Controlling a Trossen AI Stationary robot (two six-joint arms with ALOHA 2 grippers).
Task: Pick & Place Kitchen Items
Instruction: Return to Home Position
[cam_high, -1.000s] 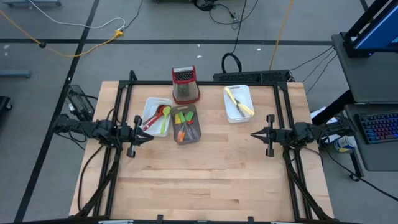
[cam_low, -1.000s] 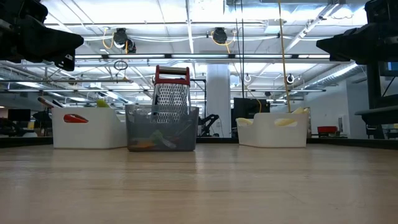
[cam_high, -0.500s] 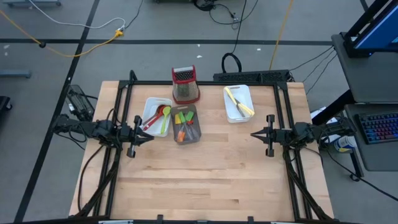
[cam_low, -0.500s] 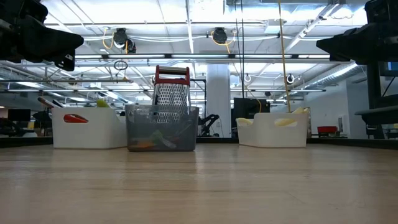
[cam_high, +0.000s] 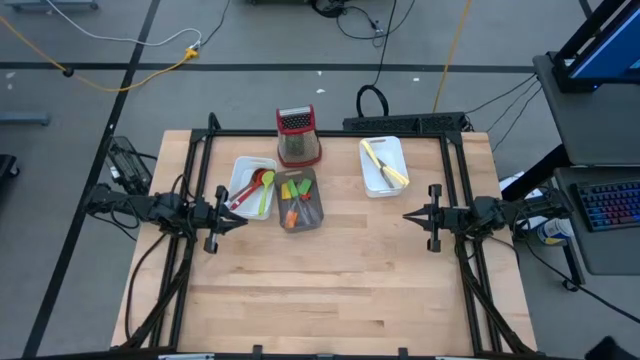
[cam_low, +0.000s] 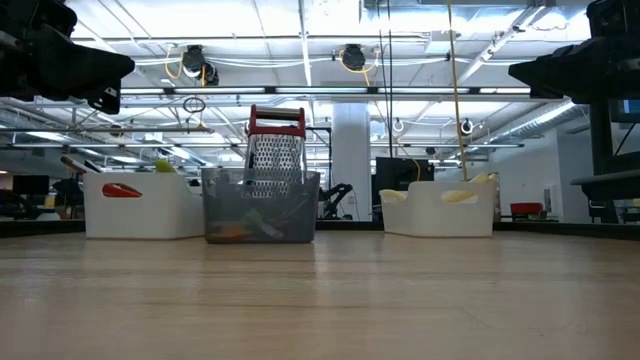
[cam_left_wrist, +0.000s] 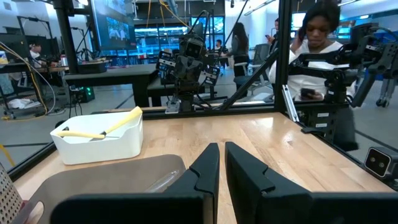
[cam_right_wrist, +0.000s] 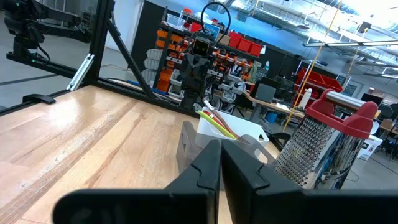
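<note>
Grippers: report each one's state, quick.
Left gripper: shut, empty, over the wooden table's left side.
Right gripper: shut, empty, over its right side.

the high camera hangs above the bench (cam_high: 330, 290) and looks straight down, taking in the whole top and both arms. the low camera sits at bench-top height, facing level across the wood to the grater (cam_low: 276, 150) and the trays (cam_low: 140, 210), with the room behind. each wrist camera rides low and close over the bench, looking forward past its own jaws: the left one toward the right arm (cam_left_wrist: 189, 62), the right one toward the left arm (cam_right_wrist: 200, 56). all four catch part of the row of trays.
</note>
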